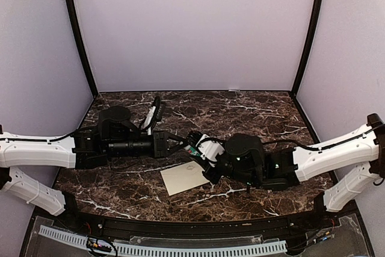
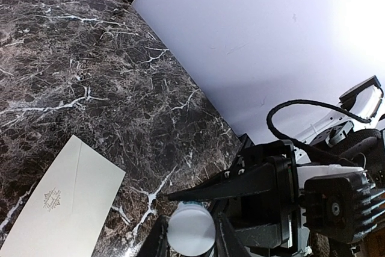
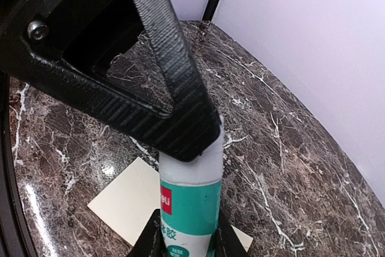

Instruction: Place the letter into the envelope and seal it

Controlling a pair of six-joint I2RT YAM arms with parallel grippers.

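Over the middle of the table (image 1: 252,112), both tools meet on one glue stick (image 3: 187,200).

R tool (image 3: 185,236): pinching the teal-labelled body of the stick, one finger on either side. The stick stands up out of the tool, white cap end away from it.

L tool (image 2: 191,239): pinching the white cap end of the same stick. The cap is seen end-on betw. its two fingers (image 2: 157,242). In the R wrist view, one ribbed black L finger lies across the top of the cap, touching it. The stick is thus gripped at both ends and held clear of the table, w/ the two arms reaching in from opp. sides.

Envelope (image 1: 183,177): flat on the table below the tools, approx. mid-width, nearer the near edge than the far one.
- It lies askew, long sides not parallel w/ the table edges.
- Flap side is up. The pointed flap lies flat against the body, w/ a small emblem (image 2: 52,198) on it.
- In the top view the R tool's bulk covers its R end.
- The wrist views show both tools above it, not touching.

Table top is dark brown marble pattern w/ white veins. Pale lilac walls (image 1: 192,28) close it in at the far edge and both sides, w/ black posts (image 1: 77,34) at the far corners. A black cable (image 2: 313,109) loops over the R arm in the L wrist view.
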